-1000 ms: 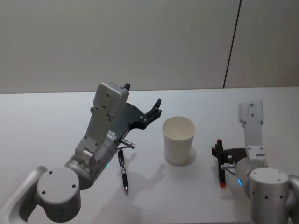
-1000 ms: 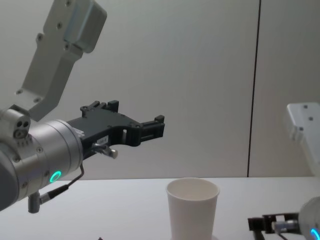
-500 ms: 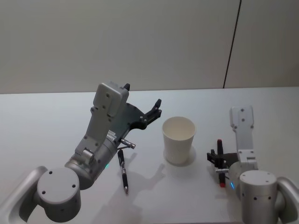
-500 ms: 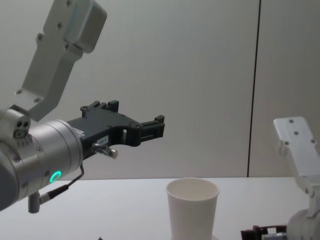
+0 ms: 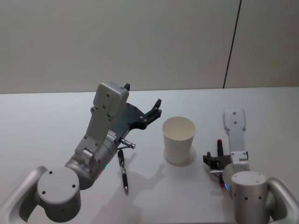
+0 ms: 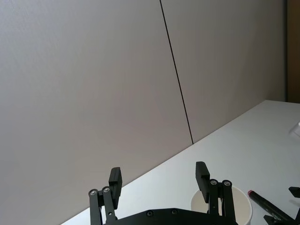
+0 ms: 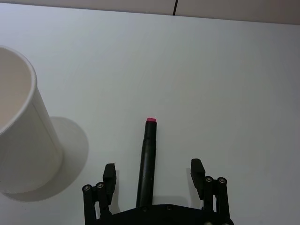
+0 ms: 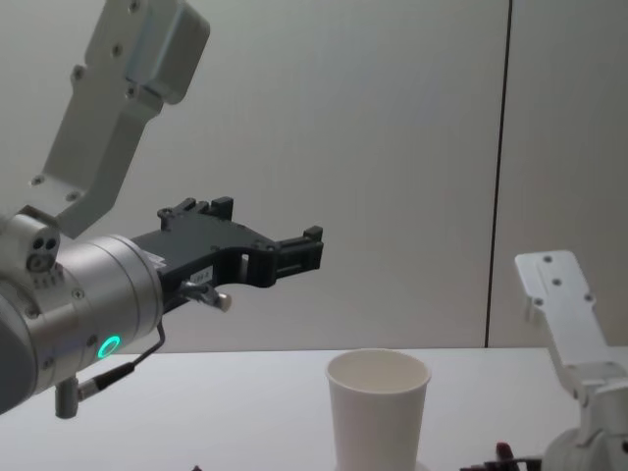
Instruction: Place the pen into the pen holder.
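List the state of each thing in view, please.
pen holder: upright on the table, nothing seen inside.
red-tipped pen: lying flat, not gripped.
black pen: lying flat on the table.
right gripper: fingers open, low, either side of the red-tipped pen.
left gripper: open, raised above the table.

A white bench (image 5: pixel 46 121) runs the width of the room, smooth and matte, with soft grey shadows on it. Behind it stands a plain pale wall (image 5: pixel 117 42), meeting the bench's far edge in a straight line and split toward the right by a thin dark vertical seam (image 5: pixel 232 44) that leans slightly as it comes down to the bench. Near the front left of the bench lies a black pen with a silvery band (image 5: pixel 123 173), flat on the surface, its length running roughly front to back.
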### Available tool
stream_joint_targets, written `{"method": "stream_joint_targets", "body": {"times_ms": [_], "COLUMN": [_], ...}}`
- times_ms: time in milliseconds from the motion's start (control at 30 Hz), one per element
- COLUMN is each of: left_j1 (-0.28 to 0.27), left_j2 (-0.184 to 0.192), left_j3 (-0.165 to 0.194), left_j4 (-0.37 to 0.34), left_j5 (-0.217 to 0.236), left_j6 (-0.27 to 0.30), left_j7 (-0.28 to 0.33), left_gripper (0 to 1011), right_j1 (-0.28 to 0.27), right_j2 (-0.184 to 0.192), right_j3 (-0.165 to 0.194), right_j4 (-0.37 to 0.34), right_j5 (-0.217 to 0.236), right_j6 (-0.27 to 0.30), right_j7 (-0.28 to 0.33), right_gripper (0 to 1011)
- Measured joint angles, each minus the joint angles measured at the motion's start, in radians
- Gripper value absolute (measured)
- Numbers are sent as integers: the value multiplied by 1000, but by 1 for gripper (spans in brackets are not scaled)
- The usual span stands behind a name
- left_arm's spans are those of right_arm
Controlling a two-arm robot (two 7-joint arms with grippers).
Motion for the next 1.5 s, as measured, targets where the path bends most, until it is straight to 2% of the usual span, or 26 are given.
{"method": "stream_joint_targets", "body": {"times_ms": [200,333,433,467,500,567,600,667,733,1133,1500], "left_j1": [0,0,0,0,0,0,0,0,0,0,0], "left_j2": [0,0,0,0,0,0,0,0,0,0,0], "left_j3": [0,0,0,0,0,0,0,0,0,0,0], "left_j4": [0,0,0,0,0,0,0,0,0,0,0], "left_j5": [0,0,0,0,0,0,0,0,0,0,0], "left_j6": [0,0,0,0,0,0,0,0,0,0,0], "left_j7": [0,0,0,0,0,0,0,0,0,0,0], "left_gripper": [1003,1003,1003,1003,1003,1003,1003,1003,1003,1003,1003], "right_j1": [15,23,29,31,33,35,38,40,42,47,44], "right_j2": [-10,-16,-19,-20,-22,-23,-25,-27,-28,-33,-33], "right_j3": [1,2,3,3,4,5,5,6,7,17,26], "right_j4": [41,64,83,85,93,99,106,112,119,140,141], "right_j5": [-11,-19,-23,-24,-25,-26,-27,-28,-29,-30,-29], "right_j6": [-17,-29,-39,-41,-47,-52,-57,-61,-68,-90,-99], "right_j7": [5,11,15,16,19,21,24,26,29,44,55], "right_gripper": [1002,907,872,814,814,753,695,681,575,196,169]}}
